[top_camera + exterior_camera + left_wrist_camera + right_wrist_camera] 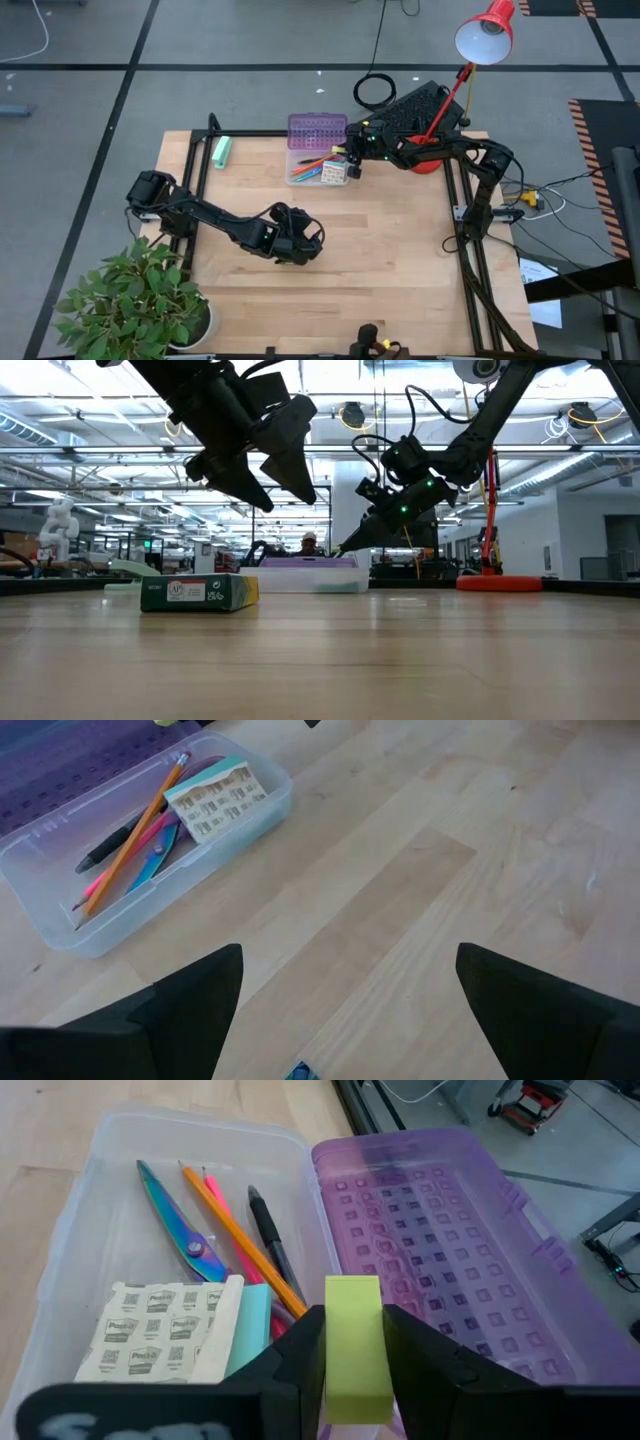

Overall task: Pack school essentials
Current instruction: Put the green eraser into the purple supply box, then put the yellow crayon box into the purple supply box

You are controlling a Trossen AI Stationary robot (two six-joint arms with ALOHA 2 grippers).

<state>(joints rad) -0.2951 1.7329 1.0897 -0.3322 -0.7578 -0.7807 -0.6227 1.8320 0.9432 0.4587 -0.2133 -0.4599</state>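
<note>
High view: both arms are working over the wooden table [400,260]; a clear box [318,172] is sitting near the far edge with its purple lid [317,130] swung open behind it.
Right gripper [352,1342]: hanging just above the open box, fingers clamped on a small yellow-green piece [355,1348] that is standing upright between them.
Box contents: iridescent scissors [180,1235], an orange pencil [240,1240], a pink pen [228,1225] and a black pen [270,1230] are lying side by side along the floor of the box; a wrapped pack of sticky notes [160,1330] is resting at the end nearest the right gripper.
Left gripper [345,1010]: hovering over bare table nearer the middle, fingers spread wide with nothing between them.
Crayon box [198,592]: the green and yellow carton is lying flat on the table, below the left gripper in the low view, well apart from the clear box.
Mint-green stapler [221,151]: lying near the far left corner of the table, apart from everything else.
Surroundings: a red desk lamp [485,35] is leaning in at the far right corner; a potted plant [135,300] is standing at the near left corner.
Room: a person [308,544] is partly showing behind the box in the low view.
</note>
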